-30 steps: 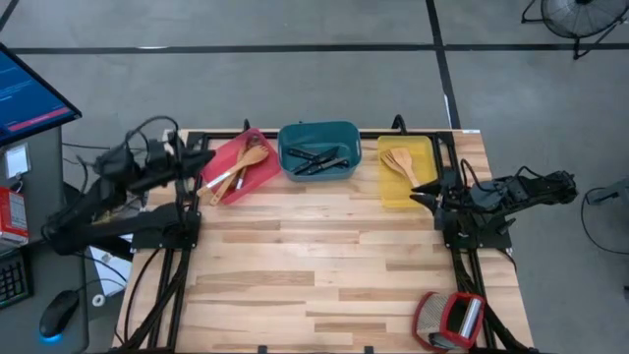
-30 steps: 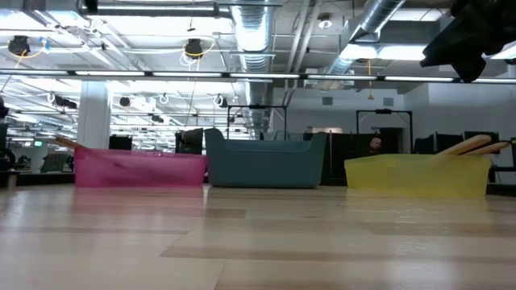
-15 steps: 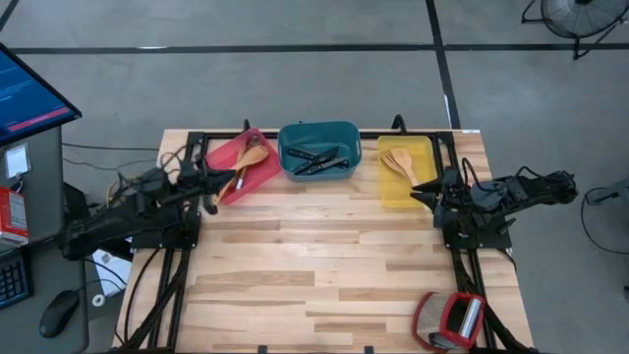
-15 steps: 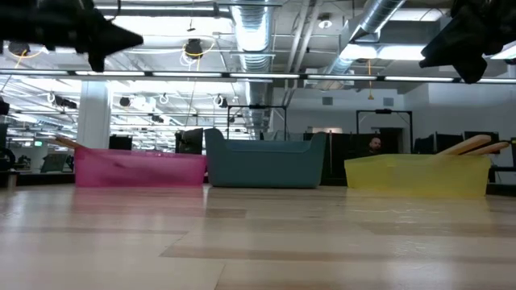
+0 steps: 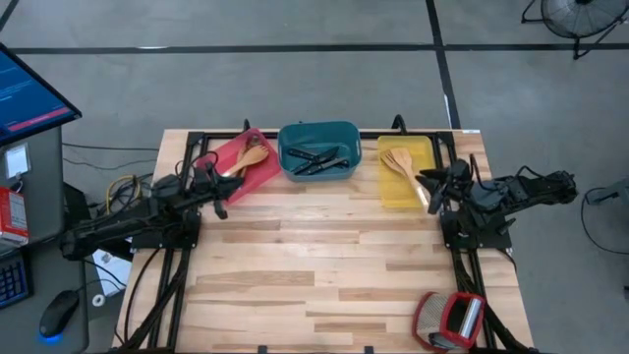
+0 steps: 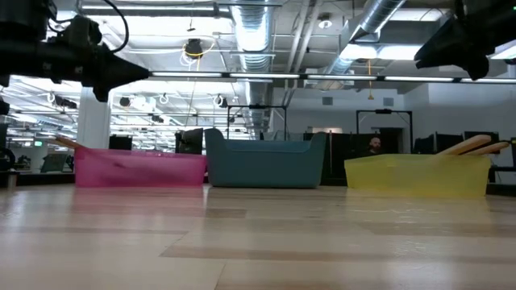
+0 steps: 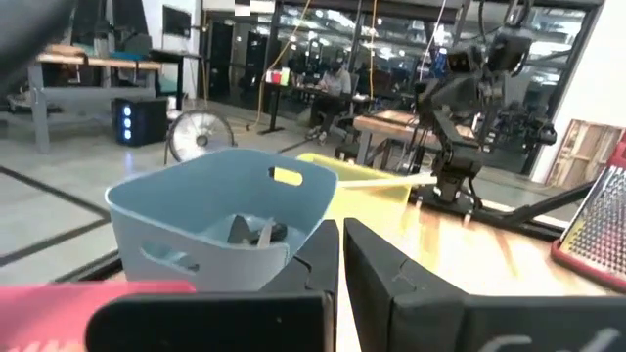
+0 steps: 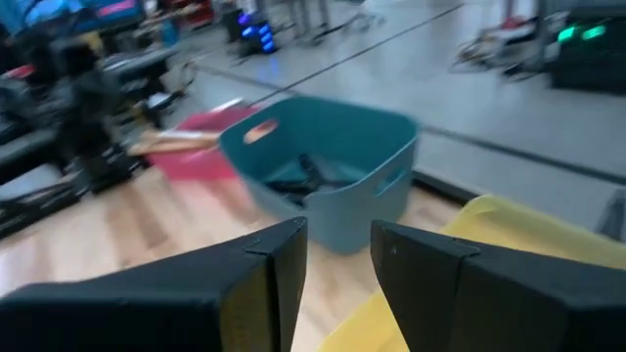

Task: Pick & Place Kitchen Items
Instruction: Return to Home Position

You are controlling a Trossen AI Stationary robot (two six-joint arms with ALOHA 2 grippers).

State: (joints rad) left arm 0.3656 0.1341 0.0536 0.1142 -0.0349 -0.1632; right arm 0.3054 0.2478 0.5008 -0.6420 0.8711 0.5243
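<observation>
**Table** (image 5: 314,265): pale wood boards, one arm mounted at each side edge. Clock positions are taken from the table centre in the high view.

**Trays:** three along the far edge.
- red tray (image 5: 263,173) at 11 o'clock, set askew
- teal tray (image 5: 318,126) at 12
- yellow tray (image 5: 398,196) at 1

A red-and-silver grater (image 5: 450,320) sits alone at 5 o'clock, well apart from everything else.

**Grippers:**
- The left gripper (image 7: 340,237) hangs at 10 o'clock, above the boards and just beside the red tray's near corner. Its fingers are drawn together with only a sliver between them, and nothing is held.
- The right gripper (image 8: 338,233) hangs at 2 o'clock by the yellow tray's near end. Its fingers stand apart and are empty.

**Utensils:** the wooden spoons (image 5: 244,160) lie in the red tray, the knives (image 5: 316,158) in the teal tray and the slotted spatulas (image 5: 397,162) in the yellow tray. In the low view, handles poke over the yellow rim. Every utensil I can find lies in a tray.

**Judgement:** the sorting looks finished, and the step in hand is the retreat to the rest pose. The next move calls for no grasp, I think. Each arm only needs tucking in over its own mount — with the right fingers kept off the yellow rim and the projecting handles.

**Writing:** a monitor (image 5: 29,98) off the table at 10 o'clock shows a blue screen with a red band, but the text is too small to read. No brand or label is legible on the trays, grater or arms.
</observation>
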